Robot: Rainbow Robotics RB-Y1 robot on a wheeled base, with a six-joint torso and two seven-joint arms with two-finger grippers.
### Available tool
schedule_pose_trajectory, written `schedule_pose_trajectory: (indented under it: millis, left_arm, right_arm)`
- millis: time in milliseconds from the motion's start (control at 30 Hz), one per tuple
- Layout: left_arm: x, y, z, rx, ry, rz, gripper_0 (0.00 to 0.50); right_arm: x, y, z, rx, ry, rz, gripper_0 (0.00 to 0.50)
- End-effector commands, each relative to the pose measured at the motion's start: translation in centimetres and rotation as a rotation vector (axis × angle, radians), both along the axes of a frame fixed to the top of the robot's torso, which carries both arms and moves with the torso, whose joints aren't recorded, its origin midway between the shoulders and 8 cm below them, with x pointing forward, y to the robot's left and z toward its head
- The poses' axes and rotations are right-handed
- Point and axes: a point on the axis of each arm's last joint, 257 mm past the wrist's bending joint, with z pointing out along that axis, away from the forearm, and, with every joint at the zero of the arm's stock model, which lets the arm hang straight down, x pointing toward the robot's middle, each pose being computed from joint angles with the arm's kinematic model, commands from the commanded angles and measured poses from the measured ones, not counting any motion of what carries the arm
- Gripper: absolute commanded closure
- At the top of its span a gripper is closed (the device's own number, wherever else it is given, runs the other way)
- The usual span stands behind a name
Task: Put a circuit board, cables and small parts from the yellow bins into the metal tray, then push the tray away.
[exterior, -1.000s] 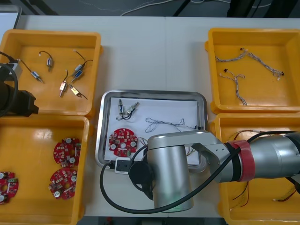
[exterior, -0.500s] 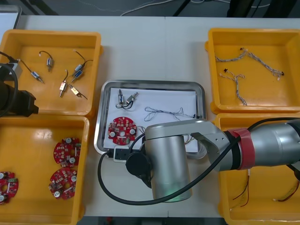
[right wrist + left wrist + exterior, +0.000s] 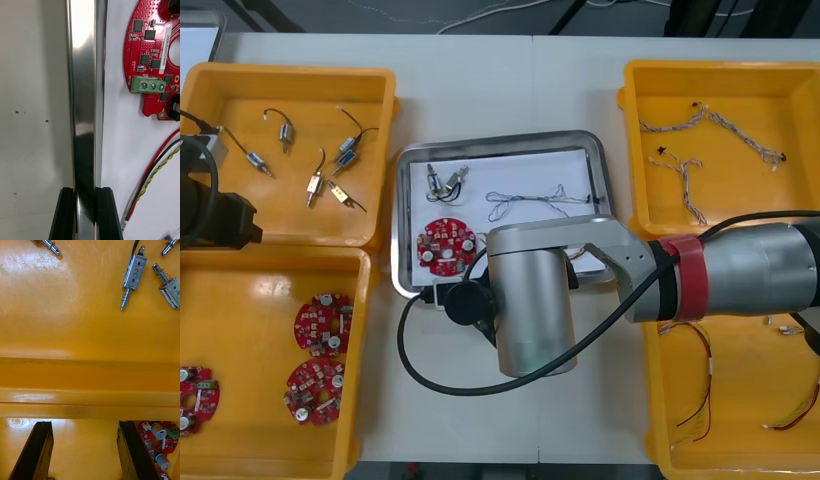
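Metal tray [image 3: 480, 141], holding 1 circuit board [image 3: 445, 245], cables [image 3: 530, 205] and small metal parts [image 3: 445, 181], has slid farther from the robot. The right gripper [image 3: 85, 193] stays clamped on its near rim, so the final push is underway. The left gripper [image 3: 84, 427], fingers apart, waits over the yellow bins [image 3: 90, 390].

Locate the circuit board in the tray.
In the front view, the circuit board lies in the near-left corner of the metal tray, below the small metal parts; the right gripper grips the rim beside it.
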Motion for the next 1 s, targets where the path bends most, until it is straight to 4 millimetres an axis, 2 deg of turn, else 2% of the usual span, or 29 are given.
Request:
schedule_pose_trajectory:
  millis: [33,533,767,1000]
  left_arm:
    - [0.0,0.4,0.1,0.066,-0.013,-0.108,0.000]
    - [0.0,0.4,0.1,0.066,-0.013,-0.108,0.000]
    - [0.0,0.4,0.1,0.066,-0.013,-0.108,0.000]
    - [0.0,0.4,0.1,0.066,-0.013,-0.108,0.000]
  right_arm:
    - [2.6,0.3,2.2,-0.039,-0.068,0.043,0.500]
    - [8.3,0.6,5.1,-0.048,-0.159,0.018,0.500]
    - [9.8,0.7,6.2,-0.051,-0.178,0.014,0.500]
    - [11.5,1.2,8.2,-0.054,-0.197,0.011,0.500]
